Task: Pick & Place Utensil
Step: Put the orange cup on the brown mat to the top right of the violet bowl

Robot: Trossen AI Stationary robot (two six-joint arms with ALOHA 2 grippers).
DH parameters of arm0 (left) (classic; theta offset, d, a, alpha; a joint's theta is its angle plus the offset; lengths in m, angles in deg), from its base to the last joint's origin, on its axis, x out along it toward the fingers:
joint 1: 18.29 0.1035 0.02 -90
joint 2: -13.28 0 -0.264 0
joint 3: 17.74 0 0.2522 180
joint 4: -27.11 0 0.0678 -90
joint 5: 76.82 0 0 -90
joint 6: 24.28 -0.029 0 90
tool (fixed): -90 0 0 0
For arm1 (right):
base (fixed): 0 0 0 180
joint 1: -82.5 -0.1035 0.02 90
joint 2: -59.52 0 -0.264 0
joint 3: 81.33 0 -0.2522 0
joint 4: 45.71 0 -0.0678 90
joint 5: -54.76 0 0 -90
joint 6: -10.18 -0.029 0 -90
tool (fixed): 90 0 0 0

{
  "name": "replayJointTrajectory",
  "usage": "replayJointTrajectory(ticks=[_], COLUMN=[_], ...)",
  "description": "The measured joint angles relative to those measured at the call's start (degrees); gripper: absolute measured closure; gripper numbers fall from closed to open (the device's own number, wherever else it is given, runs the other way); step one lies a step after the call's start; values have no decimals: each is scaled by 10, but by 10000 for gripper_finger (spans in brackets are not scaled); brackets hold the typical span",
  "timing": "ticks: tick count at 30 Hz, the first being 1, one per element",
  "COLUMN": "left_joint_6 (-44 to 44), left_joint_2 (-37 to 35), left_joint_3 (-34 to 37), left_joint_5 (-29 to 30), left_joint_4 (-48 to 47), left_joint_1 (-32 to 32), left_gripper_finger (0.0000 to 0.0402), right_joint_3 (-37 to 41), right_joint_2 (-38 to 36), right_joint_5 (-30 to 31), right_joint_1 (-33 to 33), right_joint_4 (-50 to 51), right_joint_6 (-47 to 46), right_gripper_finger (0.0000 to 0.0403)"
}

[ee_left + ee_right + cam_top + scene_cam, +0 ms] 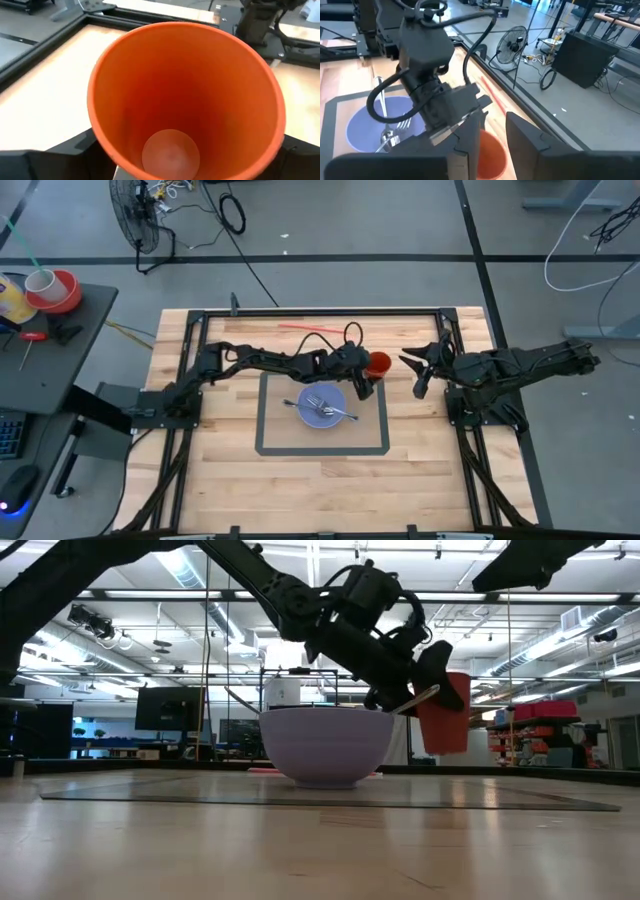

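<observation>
Now your left gripper [366,372] is clamped on the orange cup [378,363], lifted clear of the table at about two o'clock from the bowl [322,406], likely so utensils can be dropped in. Fork and spoon [326,410] lie in that bowl. Your left arm stretches across from nine o'clock. Your right gripper [420,366] waits partly open at three o'clock.

1. One orange cup [379,363].
2. One lavender bowl [322,406].
3. At least two metal utensils in the bowl: one fork [313,401] and one spoon [335,414]; any further ones cannot be told.
4. Two robot arms, one left gripper [366,379] and one right gripper [413,373].
5. One dark-framed mat [322,448] on one wooden table [320,490].
</observation>
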Motion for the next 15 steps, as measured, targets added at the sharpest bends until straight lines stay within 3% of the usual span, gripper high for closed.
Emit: replayJointTrajectory(ticks=[15], left_joint_6=[-15], left_joint_2=[4], left_joint_3=[0], left_joint_5=[0], left_joint_4=[-54], left_joint_1=[-8], left_gripper_finger=[79], right_joint_3=[0], right_joint_2=[2], right_joint_5=[0], right_joint_1=[0], right_joint_4=[-3], right_joint_6=[-5], right_gripper_finger=[305])
